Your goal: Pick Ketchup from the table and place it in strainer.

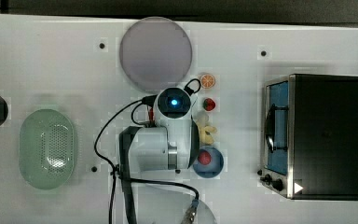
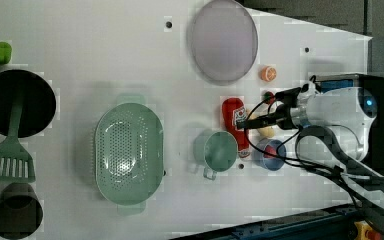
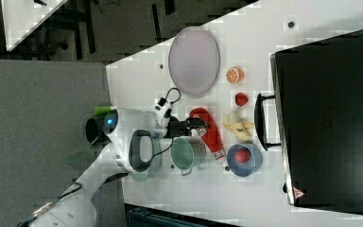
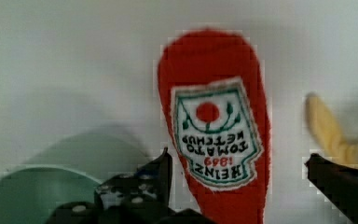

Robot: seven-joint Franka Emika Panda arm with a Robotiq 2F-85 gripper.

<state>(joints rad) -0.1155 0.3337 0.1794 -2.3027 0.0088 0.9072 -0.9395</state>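
Listing what we find on the white table (image 2: 105,40):

- Ketchup bottle (image 2: 236,126): red, soft-looking, with a white Heinz label. We see it lying flat on the table, untouched, between the teal cup (image 2: 219,151) and the banana (image 3: 238,126). In the left view it is well to the right of the strainer, with the cup between them.
- Strainer (image 2: 129,154): pale mint-green oval basket with a perforated bottom, nothing in it. In the top view it sits near the top view's left edge.
- Gripper (image 4: 237,172): we see it above the bottle in the wrist view, spread wide, one dark finger (image 4: 156,175) on either side of the bottle's lower body and neither touching it. It holds nothing.
- Arm (image 1: 168,135): white Panda, black cables trailing from the wrist; in the top view it covers the bottle and the cup.
- Plate (image 1: 155,52): flat, round, lilac-grey, at the table's far edge in the top view.
- Orange slice (image 1: 207,80) and strawberry (image 1: 209,104): small, between the plate and the banana.
- Blue bowl (image 1: 209,163): holds a red round fruit (image 1: 204,158); just beside the bottle's cap end in the right view.
- Toaster oven (image 1: 317,135): black, handle facing the fruit.
- Left view's left edge: a black pan (image 2: 17,102) with a green spatula (image 2: 10,155) across it, and a dark cup (image 2: 17,215).
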